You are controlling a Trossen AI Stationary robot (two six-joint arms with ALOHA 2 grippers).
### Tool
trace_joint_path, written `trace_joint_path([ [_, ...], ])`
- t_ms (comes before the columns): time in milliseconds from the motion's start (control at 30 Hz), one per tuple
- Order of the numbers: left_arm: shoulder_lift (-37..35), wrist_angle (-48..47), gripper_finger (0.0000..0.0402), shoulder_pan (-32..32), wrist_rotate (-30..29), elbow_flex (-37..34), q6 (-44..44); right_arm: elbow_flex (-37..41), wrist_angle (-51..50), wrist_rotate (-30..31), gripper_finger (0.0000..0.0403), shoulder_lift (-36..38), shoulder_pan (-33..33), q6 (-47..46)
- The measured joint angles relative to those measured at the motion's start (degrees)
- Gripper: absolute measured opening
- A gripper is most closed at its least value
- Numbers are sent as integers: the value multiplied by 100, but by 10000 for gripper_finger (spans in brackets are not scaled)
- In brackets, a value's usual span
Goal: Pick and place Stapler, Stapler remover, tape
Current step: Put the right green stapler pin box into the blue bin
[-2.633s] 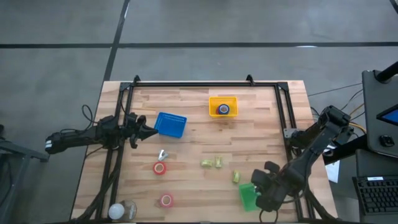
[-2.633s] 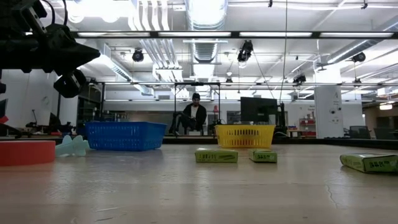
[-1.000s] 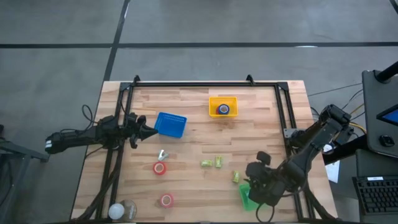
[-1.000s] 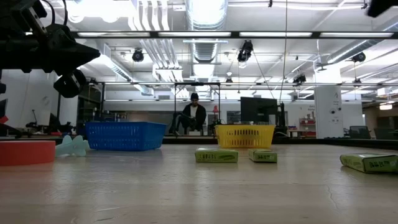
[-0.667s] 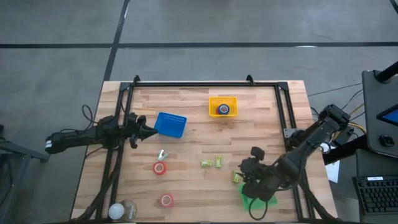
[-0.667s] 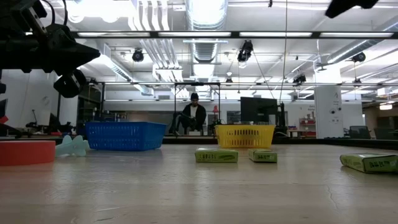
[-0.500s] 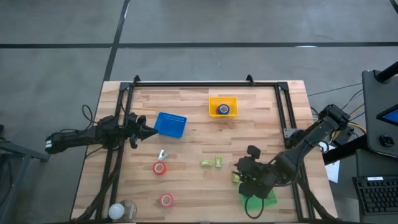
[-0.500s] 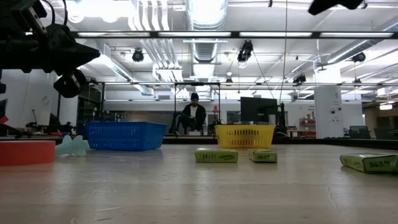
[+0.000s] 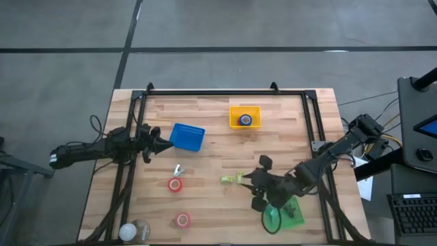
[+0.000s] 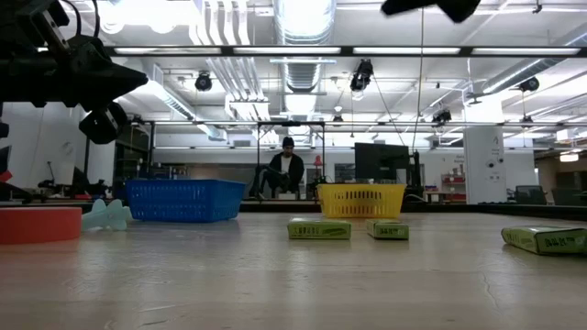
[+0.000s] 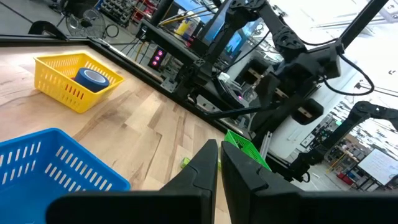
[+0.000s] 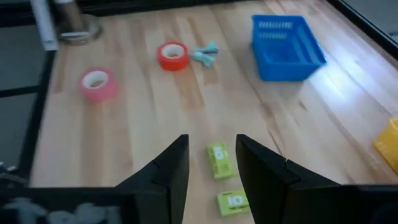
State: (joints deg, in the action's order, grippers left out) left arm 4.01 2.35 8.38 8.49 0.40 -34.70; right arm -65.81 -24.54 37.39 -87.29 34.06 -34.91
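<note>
The tape rolls look light, stiff and smooth-sided, so a pinch across the ring's wall or outer edges should hold best; two red rolls [image 9: 175, 184] [image 9: 181, 219] lie toward the table's [image 9: 212, 140] seven o'clock, and a blue roll [image 9: 246, 120] sits in the yellow basket [image 9: 235, 109] at twelve. The right hand [image 9: 258, 183] hangs partly open and empty near the table's centre above small green boxes [image 12: 218, 160], and the left hand [image 9: 166, 143] waits closed and empty at nine o'clock beside the blue basket [image 9: 187, 137].

One basket [image 9: 186, 137] sits left of table centre, another [image 9: 244, 116] at twelve o'clock with a tape roll [image 9: 246, 120] inside. Two tape rolls [image 9: 175, 184] [image 9: 181, 219] lie toward seven o'clock, small boxes [image 9: 227, 180] near centre, and a third basket [image 9: 283, 216] at five o'clock.
</note>
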Motion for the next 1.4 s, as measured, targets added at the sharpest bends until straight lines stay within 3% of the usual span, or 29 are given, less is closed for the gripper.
trace_joint_path([
  [100, 0, 0, 23, 0, 0, 0, -2, 127, -12, -202, 128, 0, -179, -179],
  [267, 0, 0, 23, -2, 0, 0, 0, 309, -29, -2043, 141, -13, -569, -657],
  [433, -2, -2, 23, 0, -1, 0, -2, 414, -332, -2837, 170, -118, -670, -688],
  [600, 2, 0, 23, -2, -2, 0, 0, 414, -686, -2982, 220, -83, -668, -110],
  [967, 4, 4, 23, -2, 0, 0, -2, 474, -888, -3014, 317, -179, -620, -219],
  [1400, 29, -11, 23, -1, -2, 0, -2, 452, -1069, -3554, 327, -912, -712, -176],
])
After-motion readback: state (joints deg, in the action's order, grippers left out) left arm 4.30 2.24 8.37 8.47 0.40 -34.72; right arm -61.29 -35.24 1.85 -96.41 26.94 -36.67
